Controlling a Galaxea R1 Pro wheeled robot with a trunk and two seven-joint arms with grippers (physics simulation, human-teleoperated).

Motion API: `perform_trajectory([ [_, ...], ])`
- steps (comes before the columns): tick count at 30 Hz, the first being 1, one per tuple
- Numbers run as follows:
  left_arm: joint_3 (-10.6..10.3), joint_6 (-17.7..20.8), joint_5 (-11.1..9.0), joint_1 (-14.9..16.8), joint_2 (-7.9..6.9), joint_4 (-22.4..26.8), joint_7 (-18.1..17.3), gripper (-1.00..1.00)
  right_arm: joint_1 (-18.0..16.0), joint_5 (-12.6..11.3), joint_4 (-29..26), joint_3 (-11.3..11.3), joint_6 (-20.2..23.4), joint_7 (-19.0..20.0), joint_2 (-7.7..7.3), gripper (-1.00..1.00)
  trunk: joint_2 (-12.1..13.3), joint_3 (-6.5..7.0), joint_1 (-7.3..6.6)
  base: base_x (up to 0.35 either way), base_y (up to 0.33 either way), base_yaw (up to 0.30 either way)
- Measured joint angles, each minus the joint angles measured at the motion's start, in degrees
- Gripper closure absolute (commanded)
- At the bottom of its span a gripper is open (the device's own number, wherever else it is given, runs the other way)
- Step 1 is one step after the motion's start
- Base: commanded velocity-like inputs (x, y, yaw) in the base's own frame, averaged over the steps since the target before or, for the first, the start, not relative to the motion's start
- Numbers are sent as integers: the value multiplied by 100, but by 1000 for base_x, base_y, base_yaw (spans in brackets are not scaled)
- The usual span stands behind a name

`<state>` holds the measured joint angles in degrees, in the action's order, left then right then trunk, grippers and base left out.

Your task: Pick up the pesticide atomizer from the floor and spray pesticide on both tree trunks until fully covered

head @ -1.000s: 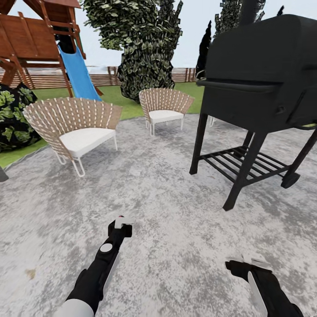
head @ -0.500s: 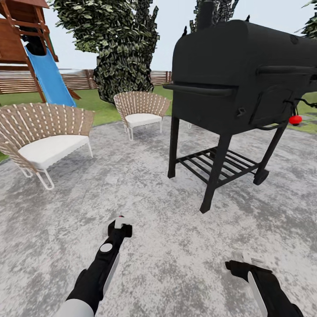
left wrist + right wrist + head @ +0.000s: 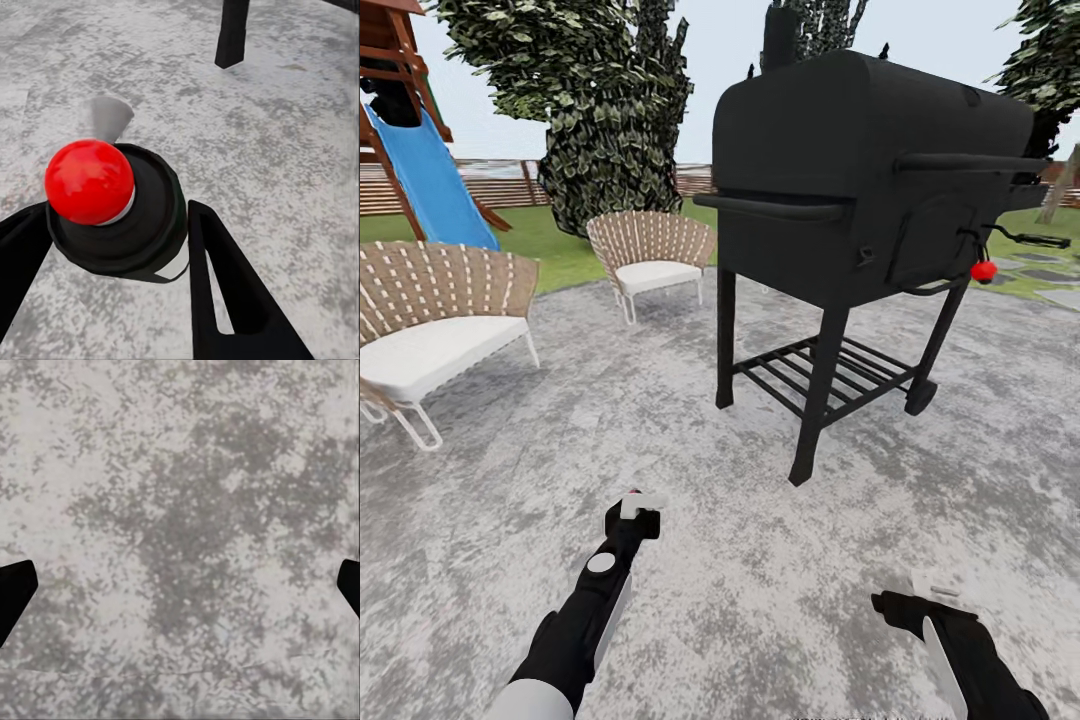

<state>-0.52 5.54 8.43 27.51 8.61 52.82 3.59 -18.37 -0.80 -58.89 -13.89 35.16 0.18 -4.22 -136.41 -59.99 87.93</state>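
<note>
Just now, the left hand point(image 3: 112, 247) is clamped on the pesticide atomizer point(image 3: 120, 217), red cap toward the wrist camera.
Low at the head view's right, the right hand point(image 3: 920, 595) hangs with fingers spread apart over grey mottled paving point(image 3: 760, 600); ahead stand a black grill point(image 3: 860, 190), two wicker chairs point(image 3: 650, 255), a blue slide point(image 3: 430, 190) and the fenced lawn point(image 3: 550, 240).

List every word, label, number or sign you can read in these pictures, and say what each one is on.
None can be read.
The bottle held in the left gripper: red ball top, dark body, no lettering visible.
The black grill: no brand or markings visible.
The chairs and slide: no text.
</note>
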Motion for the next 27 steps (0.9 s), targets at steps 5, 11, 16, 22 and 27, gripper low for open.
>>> perform_trajectory([
  [5, 0, 0, 0, 0, 0, 0, 0, 100, 0, 1, 0, 0, 0, 0, 0, -100, 0, 21, 0, 0, 0, -269],
  [11, 0, 0, -1, 0, 0, 0, -1, 100, 0, 1, 0, 0, 0, 0, 0, -100, -199, -43, 109, 0, 0, -270],
  [16, 0, 0, 0, 0, 0, 0, 0, 100, 0, 0, 0, 0, 0, 0, -1, -100, -241, -40, 132, 0, 0, -270],
  [22, 0, 0, -1, 0, 0, 0, 0, 100, 1, -1, 0, 0, 0, 0, -1, -100, -319, -49, 175, 0, 0, -270],
  [27, 0, 0, 0, 0, 0, 13, 0, 100, 0, 1, 0, 0, 0, 0, 0, -100, -401, -64, 220, 0, 0, -270],
])
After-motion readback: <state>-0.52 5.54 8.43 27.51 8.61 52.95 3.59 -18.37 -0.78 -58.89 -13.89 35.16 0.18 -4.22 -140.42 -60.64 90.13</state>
